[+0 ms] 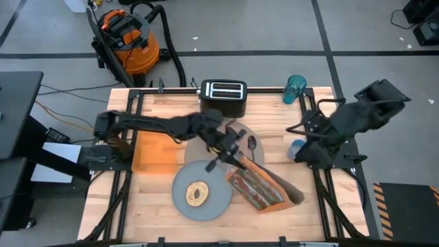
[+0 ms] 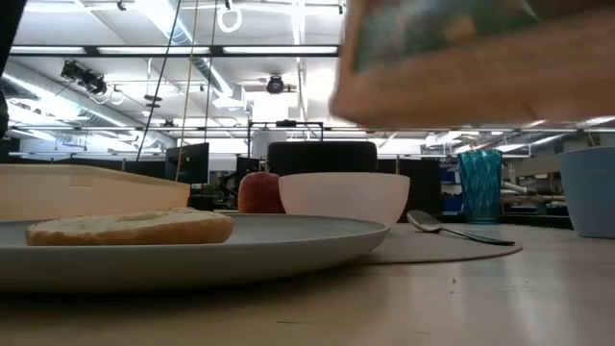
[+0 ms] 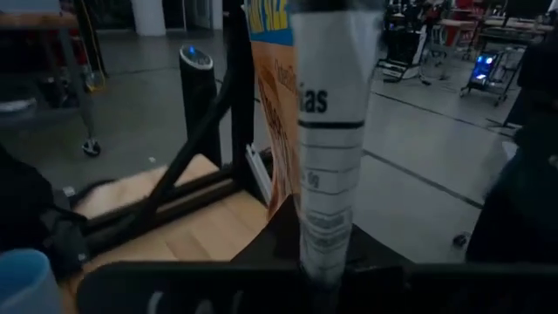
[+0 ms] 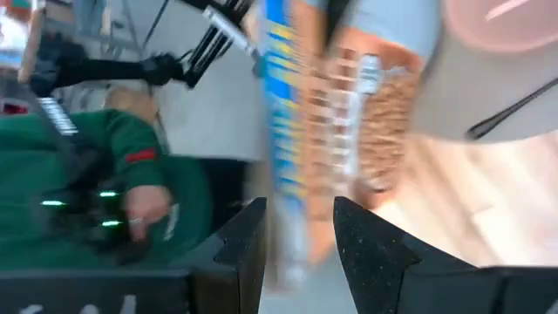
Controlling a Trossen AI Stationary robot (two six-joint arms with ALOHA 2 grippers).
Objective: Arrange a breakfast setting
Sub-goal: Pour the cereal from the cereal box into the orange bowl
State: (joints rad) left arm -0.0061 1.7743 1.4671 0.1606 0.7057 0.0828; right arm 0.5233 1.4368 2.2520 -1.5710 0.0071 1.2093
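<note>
The orange cereal box hangs over the table's near right part, with my left gripper shut on its end by the grey mat. In the low view the box is clear of the table. The bagel lies on the grey plate. The pink bowl and the red apple sit on the mat, and the spoon lies beside them. My right gripper is open at the right edge, above the blue cup, and holds nothing. My left gripper holds the cereal box by one end, at its narrow white side panel, pinched between the two fingers. The fingers come about level from the table's left. The box reaches away from them toward the near right corner, lifted clear of the table.
A black toaster stands at the far edge and a teal drinking glass at the far right. An orange tray lies on the left half. Beyond the table, a person in a green sleeve shows in the right wrist view.
</note>
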